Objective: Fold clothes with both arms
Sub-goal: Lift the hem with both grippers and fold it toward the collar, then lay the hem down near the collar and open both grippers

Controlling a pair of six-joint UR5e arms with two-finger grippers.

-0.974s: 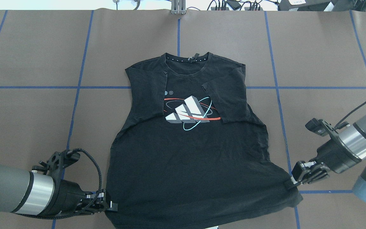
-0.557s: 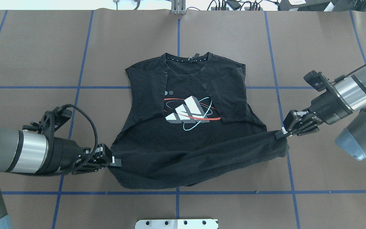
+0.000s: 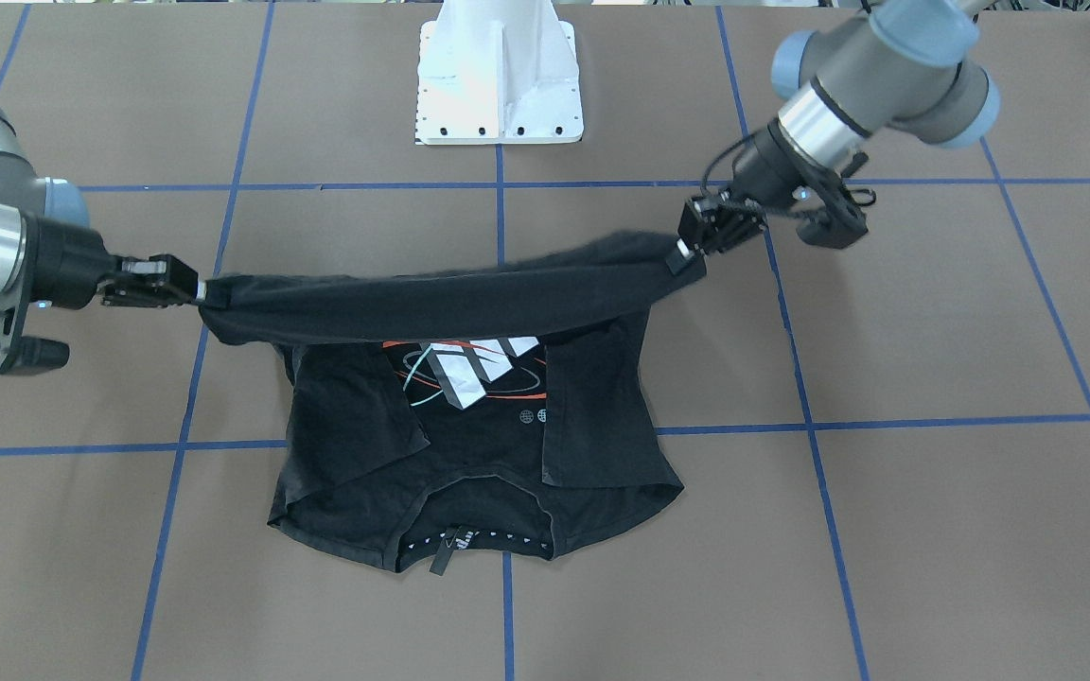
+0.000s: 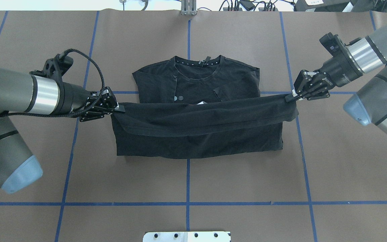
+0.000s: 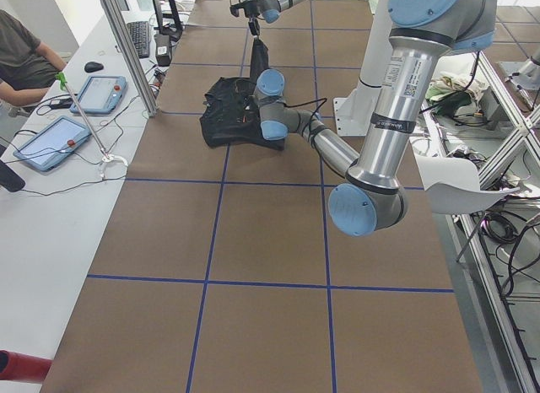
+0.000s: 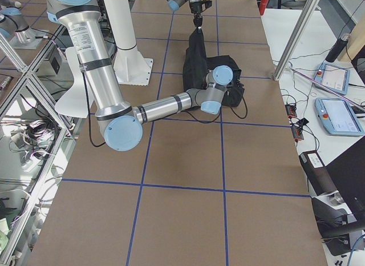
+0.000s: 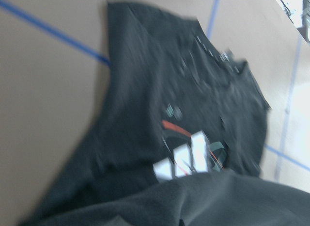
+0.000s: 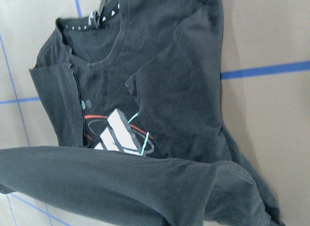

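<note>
The left arm (image 4: 10, 90) and the right arm (image 4: 380, 45) are showing grey tubes, shiny silver wrist rings and light blue joint caps. A braided black cable (image 4: 96, 66) is looping behind the black left gripper (image 4: 121, 108). The white pedestal base (image 3: 500, 80) is showing dark screw holes.

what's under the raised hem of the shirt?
The shirt's chest graphic and the folded-in sleeves. The front camera shows part of the graphic; overhead only a white sliver shows. The rest is covered by the hem.
</note>
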